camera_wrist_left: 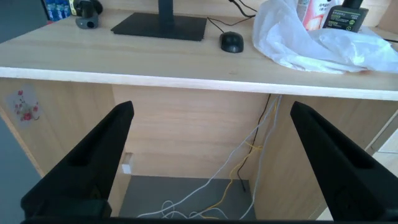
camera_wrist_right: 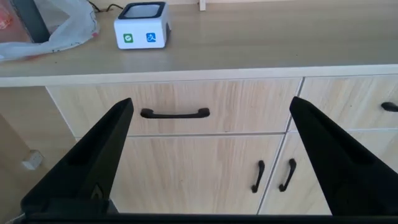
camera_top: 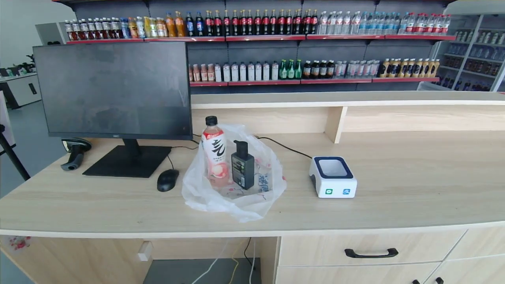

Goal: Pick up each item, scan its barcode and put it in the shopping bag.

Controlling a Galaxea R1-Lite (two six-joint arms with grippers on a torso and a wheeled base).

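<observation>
— Where are the items?
— Both are in the bag (camera_top: 236,199), standing upright: a pink bottle (camera_top: 214,157) with a black cap and, just beside it on the robot's right, a black pump bottle (camera_top: 242,167). Whether the two touch I can't tell.
— And the bag?
— It is on the surface (camera_top: 394,189), its mouth slumped wide and the clear plastic rumpled around both bottles. It lies between the mouse (camera_top: 167,180) on the left and the white scanner (camera_top: 332,176) on the right, near both but touching neither.
— The jaws?
— The left jaws are released, fingers (camera_wrist_left: 93,162) spread wide with nothing between them. They sit low, before the surface's front edge, facing the gap beneath it where cables (camera_wrist_left: 249,155) hang. The right jaws are released too, wide apart and holding nothing. They face the drawer handle (camera_wrist_right: 175,113) below the scanner, with two door handles (camera_wrist_right: 273,175) lower down.
— What else is on the surface?
— A dark monitor (camera_top: 114,90) stands on a flat black stand (camera_top: 126,161) at the left, with the mouse just off the stand's right corner. A hand scanner (camera_top: 75,154) is at the far left, beside the stand. A cord (camera_top: 284,146) runs from the scanner back toward the raised ledge (camera_top: 355,98). Behind it, shelves (camera_top: 300,38) carry rows of drinks.
</observation>
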